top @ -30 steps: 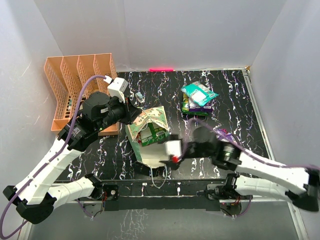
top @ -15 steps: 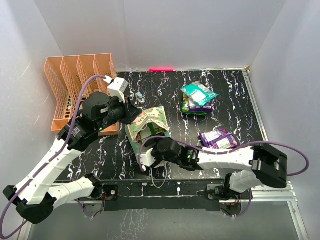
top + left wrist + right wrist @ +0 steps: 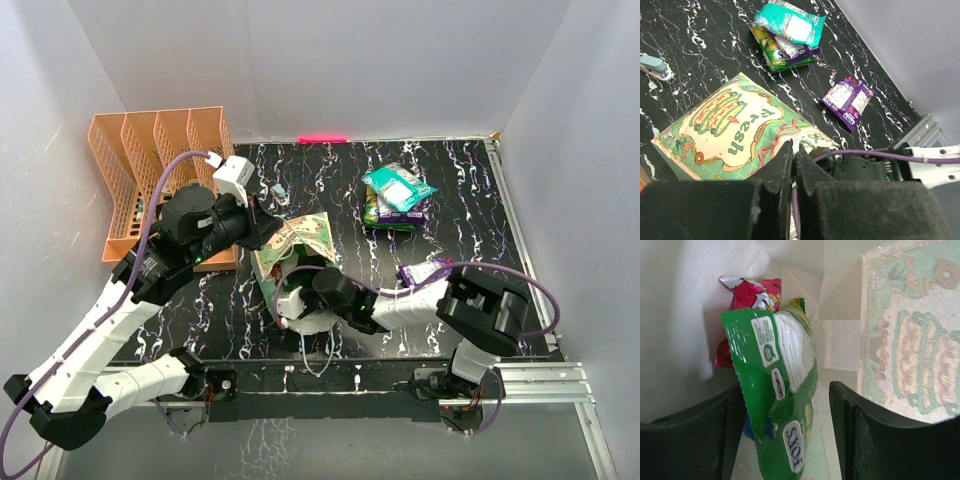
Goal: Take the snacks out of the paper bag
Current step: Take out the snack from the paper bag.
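Observation:
The paper bag (image 3: 305, 240) lies on its side on the black table, mouth toward the near edge; it also shows in the left wrist view (image 3: 735, 125). My left gripper (image 3: 270, 228) (image 3: 794, 147) is shut on the bag's white string handle (image 3: 807, 143) at the mouth. My right gripper (image 3: 295, 300) (image 3: 787, 390) is open inside the bag, fingers on either side of a green packet (image 3: 775, 390). A red packet (image 3: 747, 300) lies behind it, and a bit of blue (image 3: 747, 427) below. Outside lie a teal packet (image 3: 398, 186) on a green and purple stack (image 3: 385, 212), and a purple packet (image 3: 425, 270).
The orange file rack (image 3: 160, 165) stands at the back left, close to my left arm. A small grey item (image 3: 652, 66) lies on the table beside the bag. White walls enclose the table on three sides.
My right arm has swung left and pushed its gripper into the bag's mouth. The purple packet, in view before, now lies partly hidden by the arm. My left gripper has kept its hold.

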